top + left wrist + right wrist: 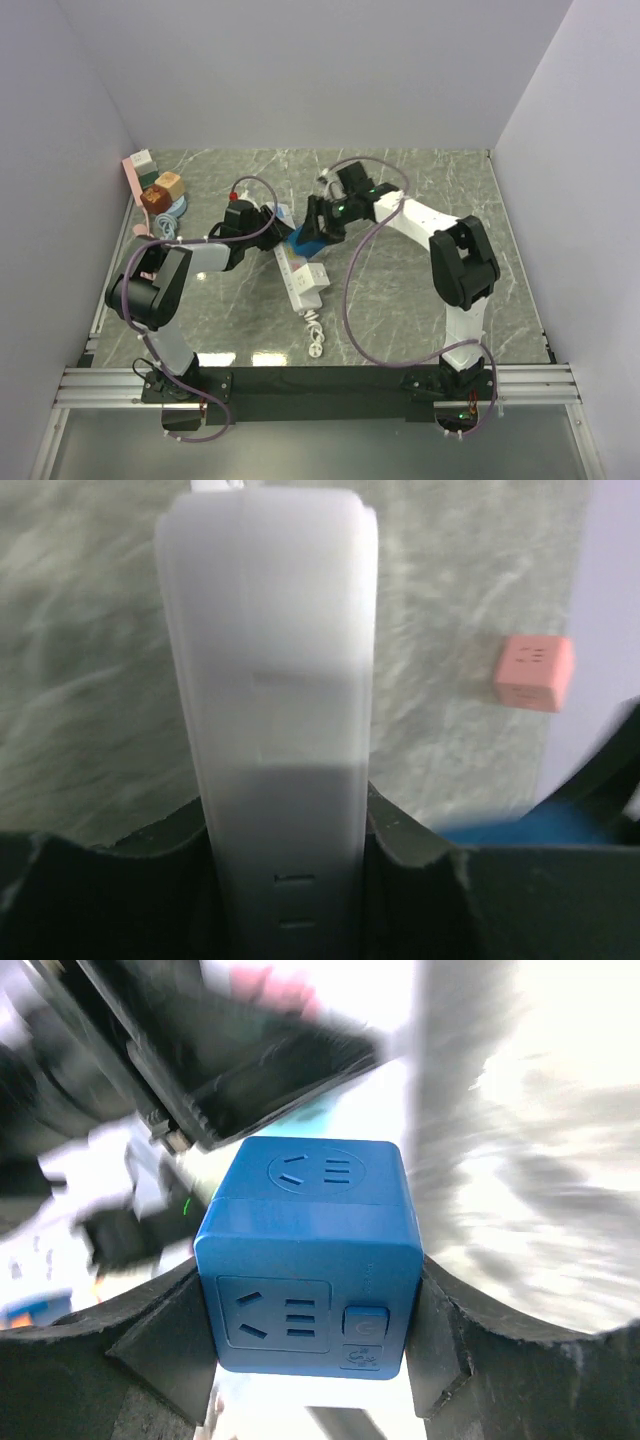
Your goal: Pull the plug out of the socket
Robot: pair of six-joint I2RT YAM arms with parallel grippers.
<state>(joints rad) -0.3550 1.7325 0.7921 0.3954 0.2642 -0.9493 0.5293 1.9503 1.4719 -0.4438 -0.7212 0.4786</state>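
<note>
The socket is a long white power strip lying on the marble table, its bundled white cord at the near end. My left gripper is shut on its far end; in the left wrist view the white strip runs up from between the black fingers. The plug is a blue cube adapter near the strip's middle. My right gripper is shut on it; the right wrist view shows the cube squeezed between both fingers. Whether it sits in the strip or just above it, I cannot tell.
A pile of small blocks, pink, white and brown, with a coiled blue cable lies at the back left corner. A pink cube shows in the left wrist view. White walls enclose the table on three sides.
</note>
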